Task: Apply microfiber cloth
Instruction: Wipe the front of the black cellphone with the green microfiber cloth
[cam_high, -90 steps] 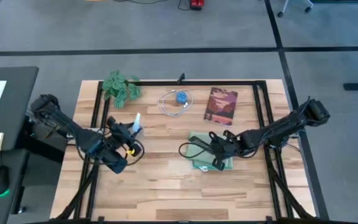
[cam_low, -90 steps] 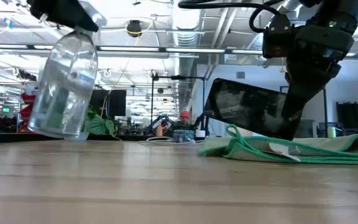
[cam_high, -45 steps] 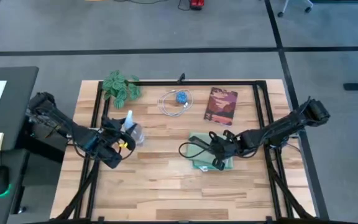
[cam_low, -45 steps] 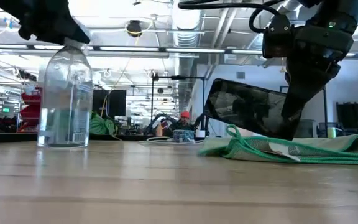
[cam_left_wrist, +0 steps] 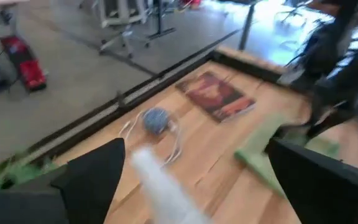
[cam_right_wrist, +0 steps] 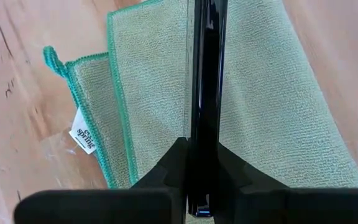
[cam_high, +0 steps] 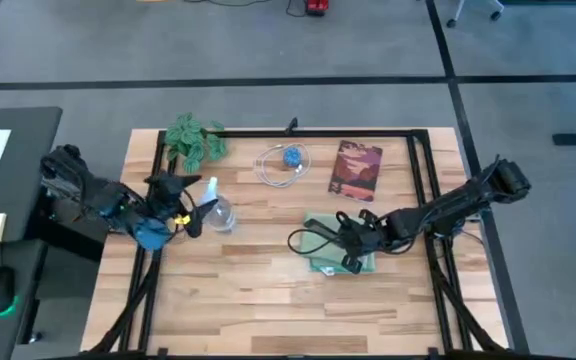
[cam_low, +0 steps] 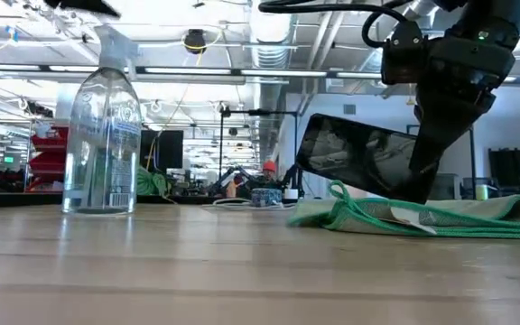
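Observation:
The pale green microfiber cloth [cam_high: 340,262] lies folded on the table right of centre, also seen in the low view [cam_low: 422,217]. My right gripper [cam_high: 353,240] is shut on a black phone [cam_low: 359,158], held over the cloth. A clear spray bottle [cam_high: 213,212] stands upright on its base left of centre [cam_low: 102,135]. My left gripper [cam_high: 178,205] is open just to the bottle's left, touching nothing. Its fingers stand apart on either side of the white spray head [cam_left_wrist: 160,180]. My right gripper pinches the phone by its two flat faces, near one edge [cam_right_wrist: 205,124], between its two fingers [cam_right_wrist: 173,163]. The fingers reach in from the table's right, slanting down. The phone stands on edge, tilted, over the cloth [cam_right_wrist: 266,93]. I cannot tell whether its lower edge touches the cloth.
A dark green artificial plant [cam_high: 193,138] lies at the far left. A coiled white cable with a blue piece [cam_high: 286,163] and a dark red booklet [cam_high: 356,170] lie at the far middle. Black frame rails [cam_high: 418,170] run along the table's sides.
My left gripper has set the spray bottle down, opened, let go and drawn back toward the table's left edge. The bottle was tilted and lifted and now stands upright on the table.

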Motion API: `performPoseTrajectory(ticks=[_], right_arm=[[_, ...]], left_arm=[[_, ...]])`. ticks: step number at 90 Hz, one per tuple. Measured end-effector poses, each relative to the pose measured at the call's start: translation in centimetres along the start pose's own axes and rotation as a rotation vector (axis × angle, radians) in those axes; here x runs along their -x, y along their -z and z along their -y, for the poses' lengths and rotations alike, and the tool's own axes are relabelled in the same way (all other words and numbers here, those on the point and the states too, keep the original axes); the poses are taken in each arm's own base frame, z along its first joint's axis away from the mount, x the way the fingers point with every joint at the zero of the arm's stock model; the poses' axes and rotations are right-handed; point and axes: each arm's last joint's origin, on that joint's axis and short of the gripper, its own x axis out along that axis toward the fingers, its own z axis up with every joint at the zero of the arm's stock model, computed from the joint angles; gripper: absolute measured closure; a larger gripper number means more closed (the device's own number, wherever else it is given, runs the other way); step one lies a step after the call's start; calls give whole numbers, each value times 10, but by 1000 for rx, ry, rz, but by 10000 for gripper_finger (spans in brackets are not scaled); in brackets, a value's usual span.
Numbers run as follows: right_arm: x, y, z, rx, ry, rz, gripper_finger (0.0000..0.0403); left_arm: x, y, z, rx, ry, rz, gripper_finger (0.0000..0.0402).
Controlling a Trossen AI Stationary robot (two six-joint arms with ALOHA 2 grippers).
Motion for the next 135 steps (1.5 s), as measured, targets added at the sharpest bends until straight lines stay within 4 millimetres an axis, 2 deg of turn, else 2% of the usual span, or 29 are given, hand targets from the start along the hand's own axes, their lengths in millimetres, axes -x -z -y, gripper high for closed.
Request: performPoseTrajectory(ticks=[10,20,29,42,56,74,86,101,115,124,135], right_arm=[[1,1,0,2,-12,-16,380],[6,0,4,9,16,-81,381],[13,-4,6,6,46,-122,381],[11,-1,7,13,53,-137,381],[0,9,11,0,64,-186,381],[-4,9,11,13,53,-200,381],[-4,8,11,54,38,-200,381],[-4,8,10,112,4,-216,381],[-4,7,12,170,-29,-231,380],[-5,4,15,178,-49,-243,380],[-7,1,19,199,-68,-246,380]], left_arm=[[-1,-15,29,-65,52,49,28],[-12,-11,62,-156,75,68,27],[-26,7,92,-209,94,33,27],[-47,43,131,-262,95,-17,27],[-67,76,168,-234,110,-18,27],[-97,113,206,-170,123,3,27],[-132,148,206,-234,62,-88,27],[-176,174,188,-292,73,-231,48],[-212,180,160,-263,223,-217,78],[-225,181,144,-286,225,-145,93],[-239,172,132,-254,348,-83,110]])
